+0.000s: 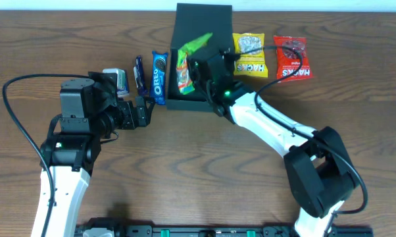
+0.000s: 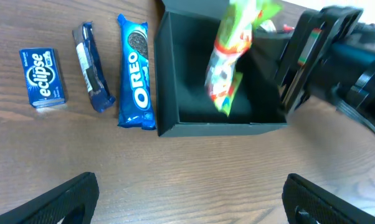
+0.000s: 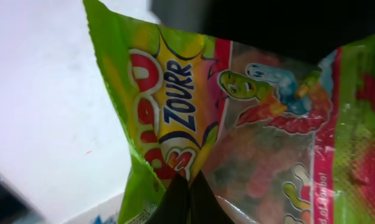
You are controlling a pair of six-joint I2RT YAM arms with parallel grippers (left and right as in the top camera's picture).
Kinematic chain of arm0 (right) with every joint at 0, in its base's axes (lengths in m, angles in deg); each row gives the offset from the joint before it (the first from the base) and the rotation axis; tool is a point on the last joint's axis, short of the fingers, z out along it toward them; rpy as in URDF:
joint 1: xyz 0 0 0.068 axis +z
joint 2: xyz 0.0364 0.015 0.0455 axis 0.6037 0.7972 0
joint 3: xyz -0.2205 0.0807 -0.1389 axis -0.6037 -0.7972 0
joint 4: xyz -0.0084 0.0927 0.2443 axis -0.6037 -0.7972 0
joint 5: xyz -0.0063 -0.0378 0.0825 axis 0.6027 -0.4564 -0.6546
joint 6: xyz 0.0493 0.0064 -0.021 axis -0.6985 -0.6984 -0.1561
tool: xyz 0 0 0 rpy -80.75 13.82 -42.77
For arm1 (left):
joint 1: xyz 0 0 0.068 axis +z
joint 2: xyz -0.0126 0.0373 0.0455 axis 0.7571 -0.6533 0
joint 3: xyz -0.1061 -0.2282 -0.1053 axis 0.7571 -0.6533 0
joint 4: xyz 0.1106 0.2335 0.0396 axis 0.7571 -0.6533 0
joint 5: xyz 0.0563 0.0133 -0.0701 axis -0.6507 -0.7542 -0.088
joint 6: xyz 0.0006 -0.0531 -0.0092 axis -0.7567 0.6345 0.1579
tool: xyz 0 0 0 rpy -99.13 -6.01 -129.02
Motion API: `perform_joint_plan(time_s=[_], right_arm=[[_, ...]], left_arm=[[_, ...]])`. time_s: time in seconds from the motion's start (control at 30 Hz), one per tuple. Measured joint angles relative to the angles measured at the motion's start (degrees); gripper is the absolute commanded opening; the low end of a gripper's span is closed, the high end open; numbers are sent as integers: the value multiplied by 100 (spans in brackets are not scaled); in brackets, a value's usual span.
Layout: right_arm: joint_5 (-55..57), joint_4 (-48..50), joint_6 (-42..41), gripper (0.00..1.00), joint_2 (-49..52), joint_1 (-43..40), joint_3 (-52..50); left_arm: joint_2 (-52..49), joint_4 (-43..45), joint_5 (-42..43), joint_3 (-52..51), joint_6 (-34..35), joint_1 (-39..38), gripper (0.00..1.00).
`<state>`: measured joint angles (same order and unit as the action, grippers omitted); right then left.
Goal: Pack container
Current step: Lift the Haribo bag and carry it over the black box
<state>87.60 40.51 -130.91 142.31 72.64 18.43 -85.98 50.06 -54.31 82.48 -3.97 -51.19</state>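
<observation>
Green gummy bag (image 2: pixel 231 56) hangs over dark container (image 2: pixel 194 129) on desk (image 2: pixel 237 177), pinched by right claw (image 3: pixel 189 198); only right wrist view shows "Zourr" print. Left claw (image 2: pixel 190 202) gapes empty before container; Oreo pack (image 2: pixel 134 81) beside it.

We look down past our own fingers at the container and a row of snacks.

The container (image 2: pixel 220 129) stands open on the wooden table (image 2: pixel 175 165). A green sweets bag (image 2: pixel 232 59) hangs tilted over its inside, and we cannot tell whether the tip touches the floor. The black right arm (image 2: pixel 340 59) is close at the bag's right. To the container's left lie an Oreo packet (image 2: pixel 136 81) just beside its wall, a dark wrapped bar (image 2: pixel 92 76), and an Eclipse pack (image 2: pixel 43 78). Our left gripper (image 2: pixel 190 180) is spread wide.
</observation>
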Motion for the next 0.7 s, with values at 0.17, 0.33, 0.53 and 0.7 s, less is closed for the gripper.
perform_joint_plan(time_s=[0.17,0.33,0.53,0.7], right_arm=[[103,-431,-494,15,0,39,0],[142,-144,-337,99,0,37,15],[-101,518,763,99,0,39,70],[-238,767,2730,99,-116,39,72]], left_arm=[[0,-2,2,0,0,0,95],[0,-2,2,0,0,0,95],[0,-15,0,0,0,0,95],[0,-98,0,0,0,0,95]])
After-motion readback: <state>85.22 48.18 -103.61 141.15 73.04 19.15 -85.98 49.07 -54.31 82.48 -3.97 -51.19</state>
